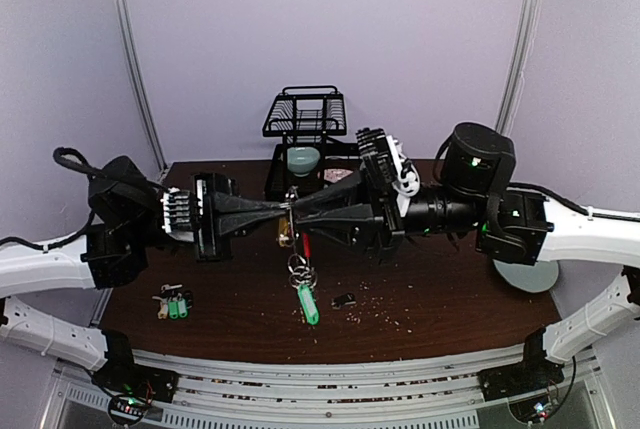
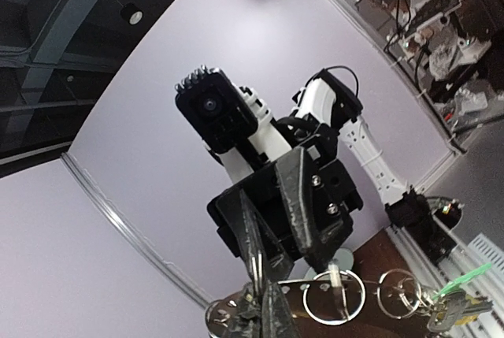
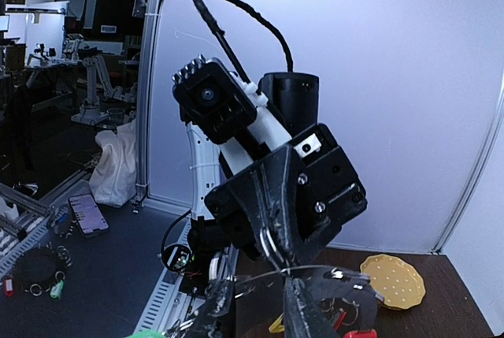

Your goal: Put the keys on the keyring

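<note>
Now you hold the keyring [image 1: 303, 271] above the counter [image 1: 240, 321], left jaws pinched on it, right jaws narrow, grip unclear; next, I think, fetch the loose keys [image 1: 174, 305].

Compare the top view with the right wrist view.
Top only: the wire rack and loose keys on the table. Right wrist only: the room beyond the table, with a phone. Both: the left gripper pinching the keyring, tip to tip with the right gripper.
</note>
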{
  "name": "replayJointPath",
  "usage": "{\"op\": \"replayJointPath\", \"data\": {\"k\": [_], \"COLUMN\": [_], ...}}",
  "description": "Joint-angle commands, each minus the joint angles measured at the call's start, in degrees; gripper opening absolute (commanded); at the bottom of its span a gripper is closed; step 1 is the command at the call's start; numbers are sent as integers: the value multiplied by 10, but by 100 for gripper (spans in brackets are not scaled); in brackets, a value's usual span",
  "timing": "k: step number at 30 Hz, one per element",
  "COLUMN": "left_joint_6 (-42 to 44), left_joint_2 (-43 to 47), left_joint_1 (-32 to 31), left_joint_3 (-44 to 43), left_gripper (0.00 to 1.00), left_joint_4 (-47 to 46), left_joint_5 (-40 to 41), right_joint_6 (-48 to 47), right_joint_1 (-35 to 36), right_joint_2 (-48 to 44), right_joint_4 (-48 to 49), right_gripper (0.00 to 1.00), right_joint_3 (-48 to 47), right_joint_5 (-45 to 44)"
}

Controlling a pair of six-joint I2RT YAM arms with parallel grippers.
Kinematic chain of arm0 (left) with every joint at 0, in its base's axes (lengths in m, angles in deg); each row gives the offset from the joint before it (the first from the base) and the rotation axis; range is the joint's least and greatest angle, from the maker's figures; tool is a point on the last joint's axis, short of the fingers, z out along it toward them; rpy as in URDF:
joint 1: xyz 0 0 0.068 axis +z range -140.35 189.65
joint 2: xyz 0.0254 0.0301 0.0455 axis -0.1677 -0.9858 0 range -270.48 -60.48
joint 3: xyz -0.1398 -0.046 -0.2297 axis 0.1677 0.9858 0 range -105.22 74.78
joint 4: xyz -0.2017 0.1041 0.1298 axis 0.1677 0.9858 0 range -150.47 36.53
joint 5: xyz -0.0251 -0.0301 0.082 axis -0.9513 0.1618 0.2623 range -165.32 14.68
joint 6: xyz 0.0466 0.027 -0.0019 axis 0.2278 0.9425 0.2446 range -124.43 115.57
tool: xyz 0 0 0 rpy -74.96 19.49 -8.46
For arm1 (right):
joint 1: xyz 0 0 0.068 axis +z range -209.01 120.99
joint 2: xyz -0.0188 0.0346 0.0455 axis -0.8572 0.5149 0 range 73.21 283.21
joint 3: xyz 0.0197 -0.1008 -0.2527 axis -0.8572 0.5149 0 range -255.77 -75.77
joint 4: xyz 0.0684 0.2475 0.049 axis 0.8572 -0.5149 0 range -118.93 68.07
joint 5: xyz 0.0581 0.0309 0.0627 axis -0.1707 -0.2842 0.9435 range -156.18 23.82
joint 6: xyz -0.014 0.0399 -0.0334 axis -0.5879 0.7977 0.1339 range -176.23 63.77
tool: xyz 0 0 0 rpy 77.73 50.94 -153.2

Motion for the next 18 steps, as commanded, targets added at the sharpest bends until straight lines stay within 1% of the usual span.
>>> {"op": "replayJointPath", "data": {"k": [1, 4, 8, 13, 14, 18], "left_joint_6": [220, 257, 255, 273, 275, 275], "left_joint_2": [43, 62, 72, 44, 41, 48], "left_joint_1": [-4, -4, -4, -4, -4, -4], "left_joint_3": [-63, -91, -131, -236, -250, -254], "left_gripper": [0, 0, 0, 0, 0, 0], "left_joint_4": [159, 234, 313, 470, 488, 519], "left_joint_5": [79, 78, 8, -61, -76, -115], "right_joint_6": [-85, -103, -105, -117, -118, -113], "right_joint_1": [2, 1, 1, 1, 1, 2], "right_joint_2": [-41, -60, -66, -60, -59, -56], "right_joint_4": [-80, -95, -94, -91, -89, -76], "right_gripper": [25, 27, 31, 32, 32, 32], "right_joint_3": [-3, 6, 4, -10, -11, -3], "right_joint_5": [-22, -44, -30, -8, -5, 6]}}
